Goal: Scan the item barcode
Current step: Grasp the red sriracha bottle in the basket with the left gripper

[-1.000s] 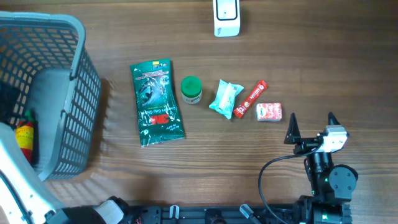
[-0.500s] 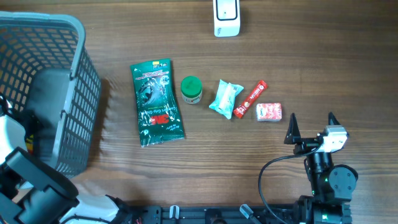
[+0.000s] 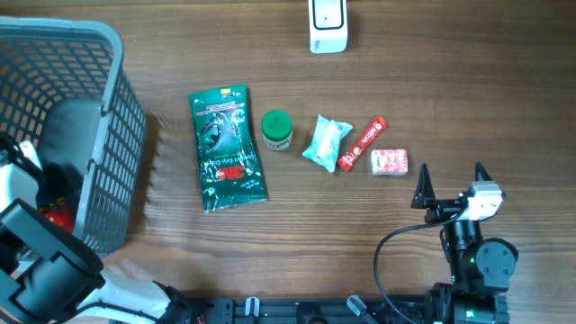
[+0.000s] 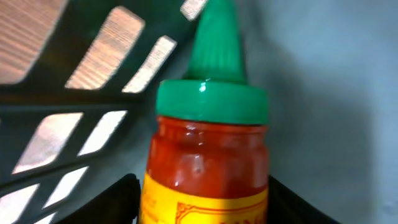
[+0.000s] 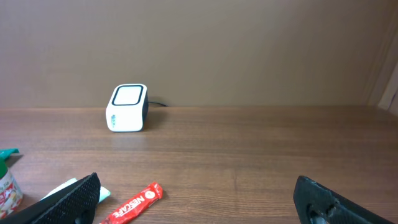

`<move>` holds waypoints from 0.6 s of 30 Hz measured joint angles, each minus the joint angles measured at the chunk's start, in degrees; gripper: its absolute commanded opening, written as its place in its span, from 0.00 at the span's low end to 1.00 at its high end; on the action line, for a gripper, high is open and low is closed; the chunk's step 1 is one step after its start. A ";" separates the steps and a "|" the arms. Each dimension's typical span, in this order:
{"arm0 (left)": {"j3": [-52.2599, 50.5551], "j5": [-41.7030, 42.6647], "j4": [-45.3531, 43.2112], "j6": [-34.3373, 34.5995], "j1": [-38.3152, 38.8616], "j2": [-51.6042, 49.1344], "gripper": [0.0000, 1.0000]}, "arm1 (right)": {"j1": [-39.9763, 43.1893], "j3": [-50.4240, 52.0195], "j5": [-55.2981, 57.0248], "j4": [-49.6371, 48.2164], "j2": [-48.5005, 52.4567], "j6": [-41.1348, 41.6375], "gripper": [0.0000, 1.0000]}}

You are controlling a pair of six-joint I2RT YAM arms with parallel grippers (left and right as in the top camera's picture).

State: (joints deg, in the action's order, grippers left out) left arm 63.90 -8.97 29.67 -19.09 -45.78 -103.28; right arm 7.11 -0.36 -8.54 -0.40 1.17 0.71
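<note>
A red sauce bottle (image 4: 208, 168) with a green pointed cap and a yellow label lies inside the grey basket (image 3: 112, 117). My left gripper (image 4: 205, 202) reaches into the basket, a black finger pressed against each side of the bottle's label. From overhead only a red bit of the bottle (image 3: 57, 216) shows beside the left arm. The white scanner (image 3: 328, 27) stands at the far edge of the table and is also the white scanner (image 5: 127, 107) in the right wrist view. My right gripper (image 3: 449, 183) rests open and empty near the front right.
A row lies mid-table: a green pouch (image 3: 227, 148), a green-lidded jar (image 3: 277, 130), a teal packet (image 3: 327, 142), a red Nescafe stick (image 3: 363, 143) and a small red-and-white pack (image 3: 389, 161). The basket's walls hem in the left arm.
The left arm has shifted inside the basket and its jaws have come in against the bottle. The right arm has not moved.
</note>
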 measured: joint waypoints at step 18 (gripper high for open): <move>11.65 3.06 -5.88 0.13 13.31 15.13 0.43 | 0.00 0.00 0.00 -0.02 0.00 0.00 0.99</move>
State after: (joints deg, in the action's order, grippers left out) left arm 75.55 -5.91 23.79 -18.96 -32.47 -88.16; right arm 7.11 -0.36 -8.54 -0.43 1.17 0.71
